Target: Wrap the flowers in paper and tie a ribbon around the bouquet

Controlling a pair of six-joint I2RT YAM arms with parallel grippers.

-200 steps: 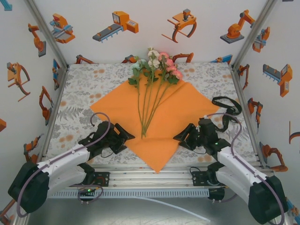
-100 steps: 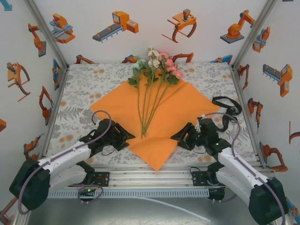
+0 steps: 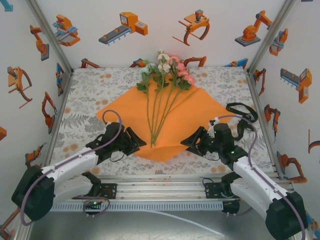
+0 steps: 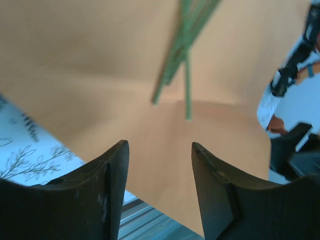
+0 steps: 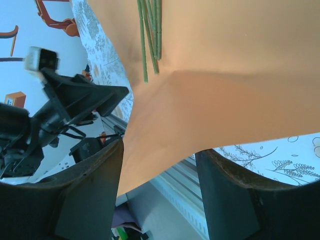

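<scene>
Bright, even light from above with faint soft shadows; top view sharp, left wrist view hazy, flower stems (image 4: 187, 90) blurred

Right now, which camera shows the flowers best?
The top view: it takes in the flowers whole, blooms to stem tips, lying on the orange paper. The wrist views catch green stem ends up close.

A small bunch of pink and white artificial flowers (image 3: 165, 75) lies on a large orange paper sheet (image 3: 200, 110), blooms far, stems near. The left gripper (image 3: 137, 142) sits at the sheet's near-left edge and the right gripper (image 3: 187, 142) at its near-right. A narrow black fabric ribbon (image 3: 240, 105) lies farther right.
</scene>
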